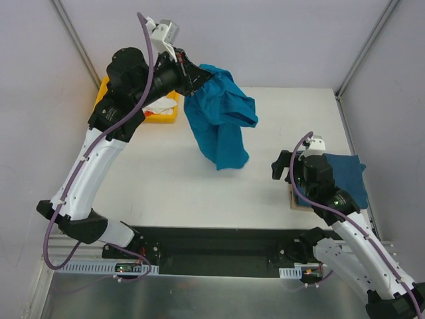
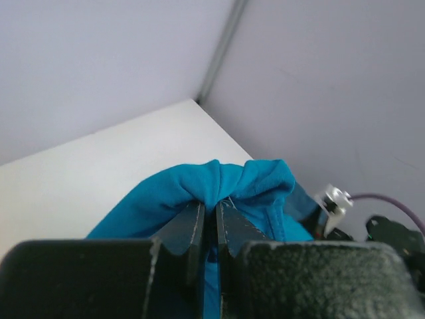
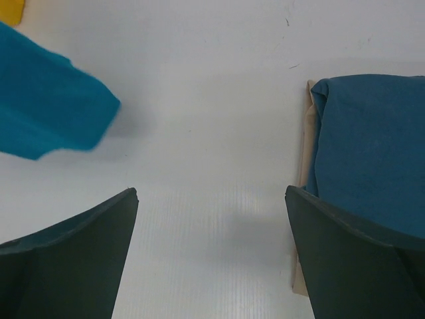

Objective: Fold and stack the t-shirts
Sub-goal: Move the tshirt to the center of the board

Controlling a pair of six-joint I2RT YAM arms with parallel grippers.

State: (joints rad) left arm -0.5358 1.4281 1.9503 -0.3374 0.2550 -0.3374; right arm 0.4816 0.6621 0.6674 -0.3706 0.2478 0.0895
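My left gripper [image 1: 194,74] is raised at the back left and is shut on a bunched fold of a teal-blue t-shirt [image 1: 219,119], which hangs down from it toward the white table [image 1: 166,179]. In the left wrist view the cloth [image 2: 219,186] is pinched between the closed fingers [image 2: 192,226]. The hanging shirt's lower end shows in the right wrist view [image 3: 46,113]. A folded darker teal t-shirt [image 1: 346,176] lies on a tan board [image 1: 293,199] at the right, also seen in the right wrist view [image 3: 372,153]. My right gripper [image 1: 284,166] is open and empty just left of it.
A yellow bin [image 1: 159,109] with white cloth in it stands at the back left, partly behind my left arm. Grey walls enclose the table at the back and both sides. A black strip [image 1: 219,242] runs along the near edge between the arm bases.
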